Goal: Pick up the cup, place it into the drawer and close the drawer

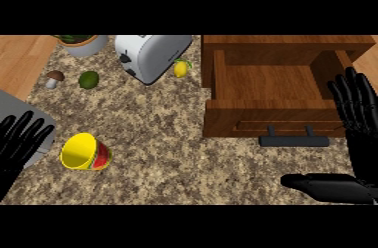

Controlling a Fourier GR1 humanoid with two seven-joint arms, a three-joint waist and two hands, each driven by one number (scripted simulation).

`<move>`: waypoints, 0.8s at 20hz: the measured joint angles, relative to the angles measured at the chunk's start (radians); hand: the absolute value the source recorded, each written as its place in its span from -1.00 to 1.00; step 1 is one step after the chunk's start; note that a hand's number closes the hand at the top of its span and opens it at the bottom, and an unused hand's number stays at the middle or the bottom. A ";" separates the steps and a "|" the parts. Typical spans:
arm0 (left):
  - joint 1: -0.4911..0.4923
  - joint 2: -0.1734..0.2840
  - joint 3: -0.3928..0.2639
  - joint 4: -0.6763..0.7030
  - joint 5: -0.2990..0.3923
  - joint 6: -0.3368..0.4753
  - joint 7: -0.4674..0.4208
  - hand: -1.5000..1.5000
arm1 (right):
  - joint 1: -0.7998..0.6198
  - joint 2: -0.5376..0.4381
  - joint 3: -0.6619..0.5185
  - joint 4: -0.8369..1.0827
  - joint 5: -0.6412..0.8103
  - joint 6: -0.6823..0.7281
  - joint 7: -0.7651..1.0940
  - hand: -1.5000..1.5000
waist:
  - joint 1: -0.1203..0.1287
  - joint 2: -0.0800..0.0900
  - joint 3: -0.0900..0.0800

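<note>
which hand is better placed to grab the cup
The left hand. It shows at the left edge right beside the yellow cup, which stands upright on the counter. The right hand is far across, by the open drawer.

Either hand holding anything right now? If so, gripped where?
Nothing held. Left hand and right hand are both open; the cup stands upright on the counter, untouched.
</note>
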 measured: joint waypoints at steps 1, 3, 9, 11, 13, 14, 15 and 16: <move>-0.007 -0.002 0.009 0.029 -0.022 -0.009 -0.010 -1.00 | 0.004 0.011 0.010 0.009 0.014 -0.005 -0.016 -1.00 | 0.000 0.000 0.000; -0.013 -0.013 0.028 0.090 -0.085 -0.033 -0.054 -1.00 | -0.011 0.004 -0.004 0.022 0.002 0.004 -0.008 -1.00 | -0.001 0.000 0.000; -0.083 -0.034 0.076 0.321 -0.284 -0.069 -0.211 -1.00 | -0.007 0.000 -0.019 0.039 -0.002 0.025 -0.032 -1.00 | -0.004 0.001 0.000; -0.100 -0.029 0.087 0.380 -0.339 -0.072 -0.254 -1.00 | -0.008 0.005 -0.015 0.029 0.006 0.022 -0.019 -1.00 | -0.004 0.001 0.000; -0.123 -0.027 0.090 0.479 -0.421 -0.074 -0.336 -1.00 | -0.010 0.003 -0.021 0.031 0.001 0.028 -0.021 -1.00 | -0.006 0.001 -0.001; -0.141 -0.023 0.090 0.528 -0.454 -0.066 -0.363 -1.00 | -0.018 0.004 -0.024 0.032 0.000 0.025 -0.011 -1.00 | -0.006 0.001 -0.001; -0.160 -0.022 0.090 0.566 -0.482 -0.052 -0.382 -1.00 | -0.010 0.014 -0.009 0.020 0.014 0.019 -0.006 -1.00 | -0.006 0.001 -0.001; -0.166 -0.028 0.083 0.588 -0.510 -0.037 -0.399 -1.00 | 0.001 0.013 -0.017 0.031 0.008 0.029 -0.025 -1.00 | -0.006 0.001 -0.001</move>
